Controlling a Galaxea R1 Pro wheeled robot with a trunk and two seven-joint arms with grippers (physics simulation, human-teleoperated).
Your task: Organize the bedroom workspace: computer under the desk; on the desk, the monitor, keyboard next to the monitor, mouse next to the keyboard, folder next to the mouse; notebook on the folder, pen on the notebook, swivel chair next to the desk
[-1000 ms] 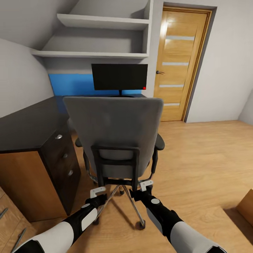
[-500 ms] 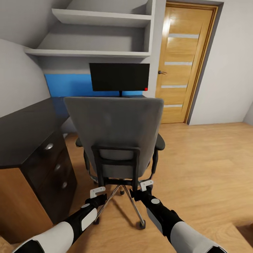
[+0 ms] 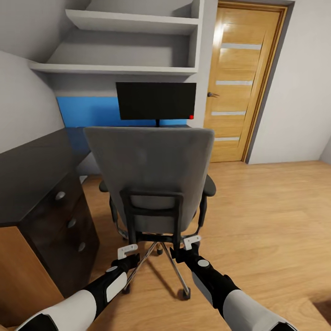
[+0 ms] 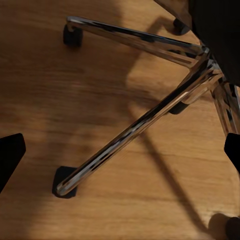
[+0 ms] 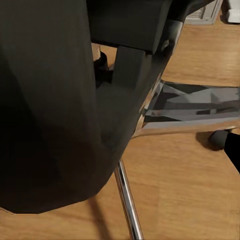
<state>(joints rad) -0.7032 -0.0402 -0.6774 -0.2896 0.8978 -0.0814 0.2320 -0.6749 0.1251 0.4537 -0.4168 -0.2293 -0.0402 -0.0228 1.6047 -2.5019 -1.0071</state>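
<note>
Head view: I am looking down over both arms at the back of the swivel chair (image 3: 149, 174), which stands on the wooden floor (image 3: 271, 216) directly ahead of me, facing the desk (image 3: 32, 165). The desk's black surface runs along my left and across the far wall, where the monitor (image 3: 156, 100) stands upright before the blue back panel (image 3: 85, 111). My left gripper (image 3: 128, 251) and right gripper (image 3: 191, 241) sit low behind the chair, just under the black backrest frame, one to each side of the chrome base. Their fingers look parted, clamped on nothing.

Left wrist view: the chrome legs of the chair's star base (image 4: 140, 120) spread across the floor, each ending in a black caster. Dark fingertips (image 4: 10, 157) sit at opposite edges, well apart, with floor between them.

Right wrist view: the chair's dark seat underside (image 5: 55, 100) and column are very close. One dark fingertip (image 5: 234, 152) shows at the edge; I cannot tell the spread from here.

My judgement: I am positioning the chair by the desk. To do it well, I would press evenly with both arms on the frame, drive slowly and straight so the casters do not swing the chair, and stop short of the monitor's edge of the desk.
</note>
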